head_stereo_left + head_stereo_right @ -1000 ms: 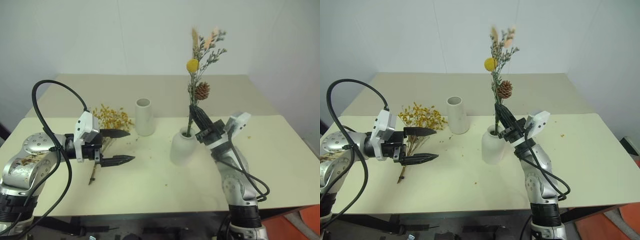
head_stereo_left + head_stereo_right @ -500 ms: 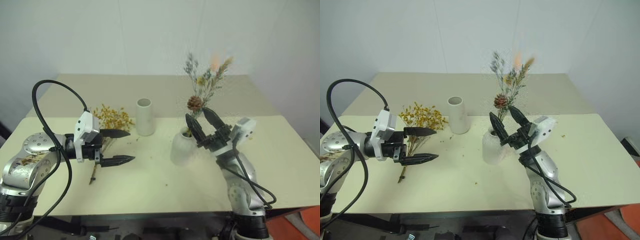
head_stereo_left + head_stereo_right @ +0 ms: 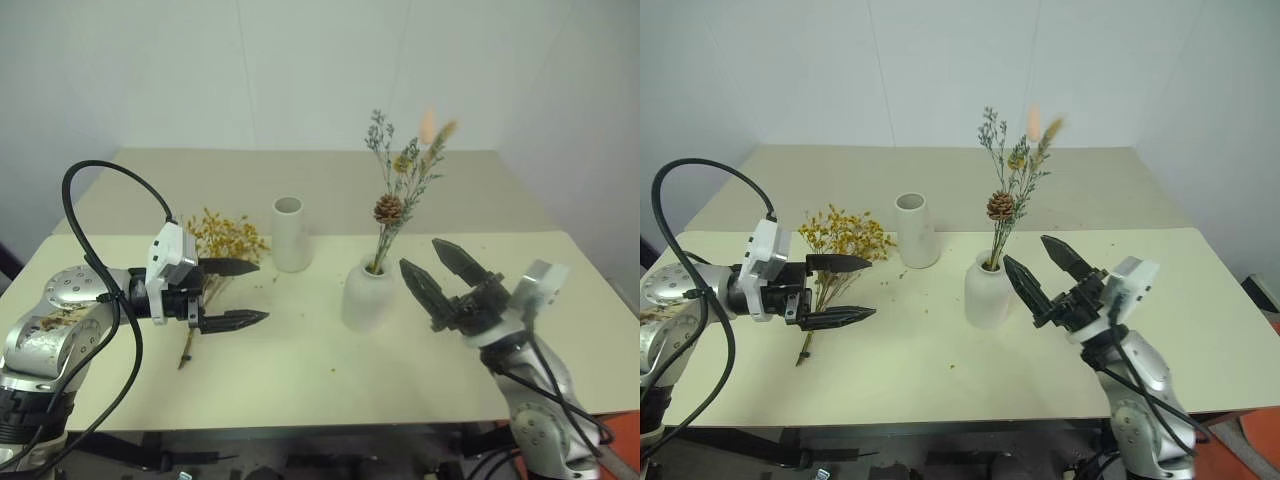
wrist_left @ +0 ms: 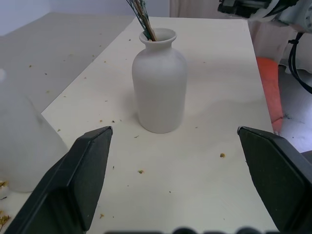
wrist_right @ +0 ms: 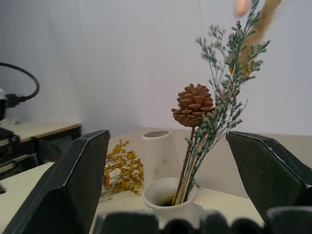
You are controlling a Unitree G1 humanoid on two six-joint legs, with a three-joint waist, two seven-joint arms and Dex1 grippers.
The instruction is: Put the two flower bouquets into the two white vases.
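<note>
Table crumbs beside squat vase (image 4: 159,87)

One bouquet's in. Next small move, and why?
Probably lower the open left gripper onto the yellow bouquet's stems. That bunch lies on the table under it, and the tall vase stands empty; the cone bouquet already sits in the squat vase.

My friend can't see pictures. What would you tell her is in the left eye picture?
A squat white vase on a cream table holds a sparse bouquet with a brown cone, while the open right gripper sits beside it. The open left gripper hovers near a bushy yellow bouquet lying by an empty tall white vase.
</note>
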